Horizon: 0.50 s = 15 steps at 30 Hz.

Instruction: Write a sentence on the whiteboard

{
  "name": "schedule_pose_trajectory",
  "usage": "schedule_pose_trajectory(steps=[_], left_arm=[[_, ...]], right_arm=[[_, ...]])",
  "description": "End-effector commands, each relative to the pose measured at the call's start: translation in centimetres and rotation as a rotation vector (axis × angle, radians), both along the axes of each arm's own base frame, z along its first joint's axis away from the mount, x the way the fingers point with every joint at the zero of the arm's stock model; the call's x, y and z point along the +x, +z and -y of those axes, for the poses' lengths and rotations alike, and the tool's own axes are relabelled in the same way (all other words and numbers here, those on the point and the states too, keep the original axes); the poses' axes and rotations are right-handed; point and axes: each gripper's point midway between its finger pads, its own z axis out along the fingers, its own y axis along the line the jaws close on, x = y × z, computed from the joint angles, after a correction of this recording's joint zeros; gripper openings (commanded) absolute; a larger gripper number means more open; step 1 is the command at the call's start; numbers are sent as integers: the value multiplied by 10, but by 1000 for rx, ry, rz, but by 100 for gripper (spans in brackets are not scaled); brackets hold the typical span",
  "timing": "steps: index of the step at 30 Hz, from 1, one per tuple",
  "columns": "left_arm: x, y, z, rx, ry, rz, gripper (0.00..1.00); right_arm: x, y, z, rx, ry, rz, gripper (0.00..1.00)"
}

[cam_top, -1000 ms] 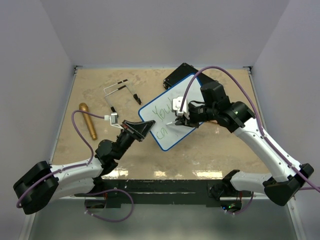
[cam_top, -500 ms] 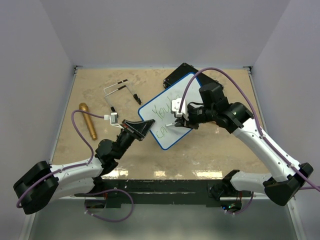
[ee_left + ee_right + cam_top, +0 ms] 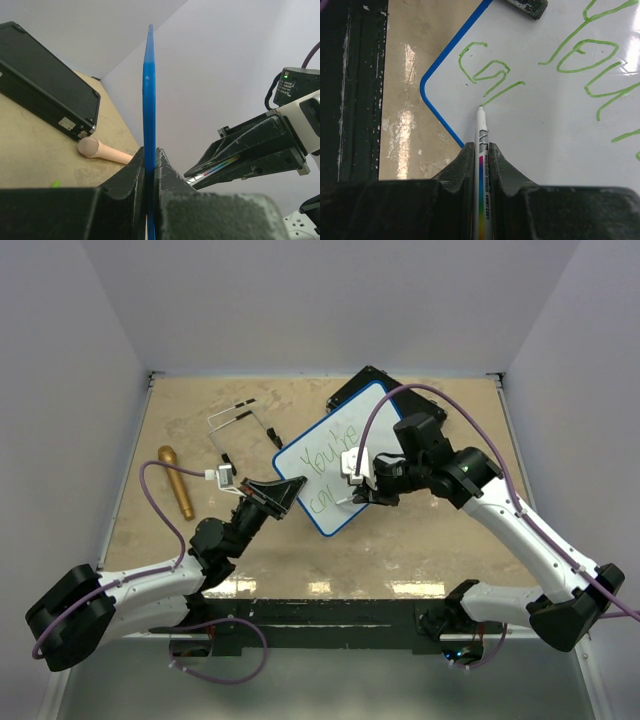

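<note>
The whiteboard point(image 3: 345, 435) is white with a blue rim and lies slantwise at mid table. Its far corner rests over the black case point(image 3: 372, 378). My left gripper point(image 3: 287, 491) is shut on the board's left edge, and the blue rim point(image 3: 149, 90) stands edge-on between its jaws. The sentence point(image 3: 322, 465) runs in two lines of green marker. My right gripper point(image 3: 352, 497) is shut on a white marker point(image 3: 481, 145). The marker's tip touches the board at the end of a fresh green stroke point(image 3: 502, 93) in the lower line.
A gold cylinder point(image 3: 176, 480) lies at the left of the table. A wire stand point(image 3: 238, 426) sits behind my left gripper. In the left wrist view the black case point(image 3: 45, 95) and a peach-coloured rod point(image 3: 102, 150) lie beyond the board.
My right gripper has shifted slightly down and left with the marker, and the lower green line has gained a stroke. The left gripper keeps its hold on the board.
</note>
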Motion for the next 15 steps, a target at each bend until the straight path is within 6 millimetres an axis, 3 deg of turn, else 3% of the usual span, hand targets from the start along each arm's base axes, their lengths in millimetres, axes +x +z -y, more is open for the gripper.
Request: schedule_pose_trajectory(steps=[1,9,15], left_arm=[[-17,89,-22,-247,-4,191,0],[-17,79,-19,-234,-14,170,0],[-18,77,-17,-234,-30,167,0]], right_arm=[[-2,1,2,-16,19,16,0],[5,48,-12,90,13,62,0],[18,47,-17,89,-23,57,0]])
